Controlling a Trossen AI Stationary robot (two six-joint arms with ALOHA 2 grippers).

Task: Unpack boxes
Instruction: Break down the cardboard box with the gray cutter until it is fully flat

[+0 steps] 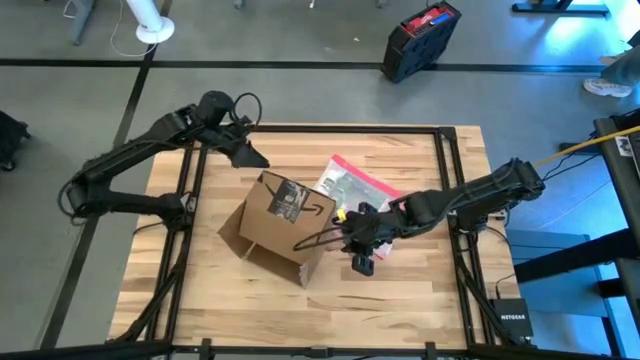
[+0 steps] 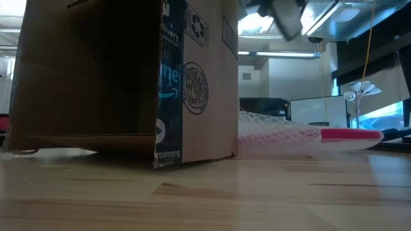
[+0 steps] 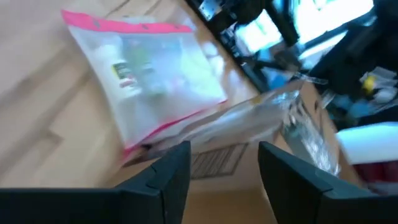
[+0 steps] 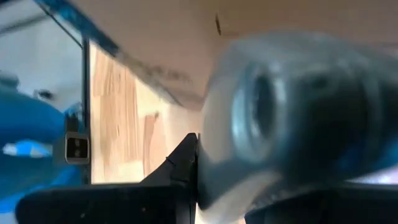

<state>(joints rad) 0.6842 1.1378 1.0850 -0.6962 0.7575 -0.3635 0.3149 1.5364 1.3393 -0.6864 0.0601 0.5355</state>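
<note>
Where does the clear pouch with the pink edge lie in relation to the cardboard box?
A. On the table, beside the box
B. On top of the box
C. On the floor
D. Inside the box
A: the pouch lies flat on the table next to the box.

You are looking at two black jointed arms, the left arm (image 1: pixel 140 150) and right arm (image 1: pixel 470 195), with thin black cables looping along them; behind the jaws, a yellow tag is showing on the right gripper (image 1: pixel 352 238).
</note>
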